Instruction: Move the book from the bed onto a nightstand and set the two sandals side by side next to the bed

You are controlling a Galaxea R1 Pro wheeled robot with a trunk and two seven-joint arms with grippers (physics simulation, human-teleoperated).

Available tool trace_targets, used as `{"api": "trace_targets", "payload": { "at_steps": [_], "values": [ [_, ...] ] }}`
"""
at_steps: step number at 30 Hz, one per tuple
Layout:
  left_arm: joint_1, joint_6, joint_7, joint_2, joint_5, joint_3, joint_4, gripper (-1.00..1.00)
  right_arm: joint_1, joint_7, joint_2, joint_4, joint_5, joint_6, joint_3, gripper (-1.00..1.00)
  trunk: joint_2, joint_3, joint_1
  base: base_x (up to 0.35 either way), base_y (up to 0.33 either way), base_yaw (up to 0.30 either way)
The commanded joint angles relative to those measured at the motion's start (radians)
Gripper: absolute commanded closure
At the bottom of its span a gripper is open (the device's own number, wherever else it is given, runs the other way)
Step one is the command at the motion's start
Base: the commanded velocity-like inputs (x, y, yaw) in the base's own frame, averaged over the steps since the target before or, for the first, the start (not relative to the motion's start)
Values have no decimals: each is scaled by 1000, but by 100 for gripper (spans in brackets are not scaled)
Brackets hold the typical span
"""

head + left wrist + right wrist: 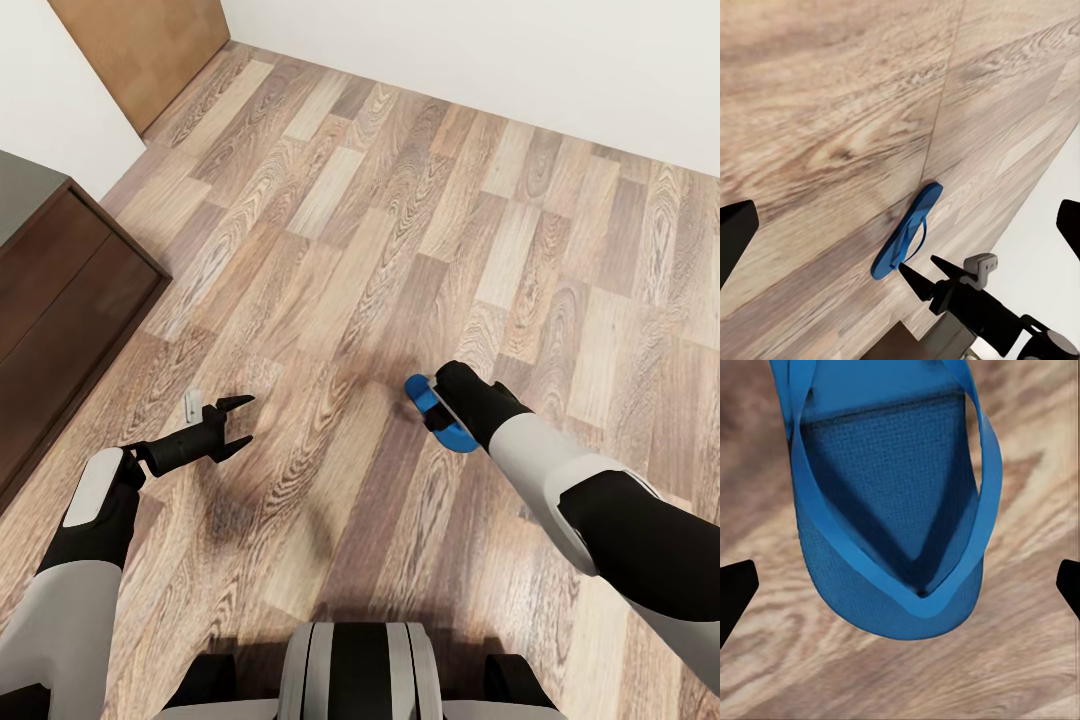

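On the wood floor (380,200), mid-room, lies one blue sandal (436,408), flat, straps up. Looks light, thin and floppy, so best pinched across the sole edge or hooked by the strap near the toe post. In the head view its long axis runs diagonally, one end tucked under the right gripper (921,271), which hangs just above, jaws apart, nothing held. Left gripper (232,425) well apart, spread wide, empty. Dark cabinet (50,310) by the wall.

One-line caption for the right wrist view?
Open right gripper poised over a blue flip-flop on the wood-plank floor.
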Motion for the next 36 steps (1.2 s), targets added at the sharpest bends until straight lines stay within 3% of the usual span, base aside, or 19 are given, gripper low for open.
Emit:
{"api": "trace_targets", "payload": {
  "at_steps": [1, 33, 36],
  "values": [
    [0, 4, 10, 0, 10, 1, -1, -100, 0, 10, -1, -1, 10, 4, 4, -100, 0, -1, 0, 0, 0, 0],
    [0, 4, 10, 0, 12, 2, -1, -100, 0, 10, -3, -2, 10, 4, 5, -100, 0, -1, 0, 0, 0, 0],
    [0, 4, 10, 0, 12, 2, -1, -100, 0, 10, -2, -2, 10, 4, 5, -100, -1, -12, 1, 0, 0, 0]
  ]
}}
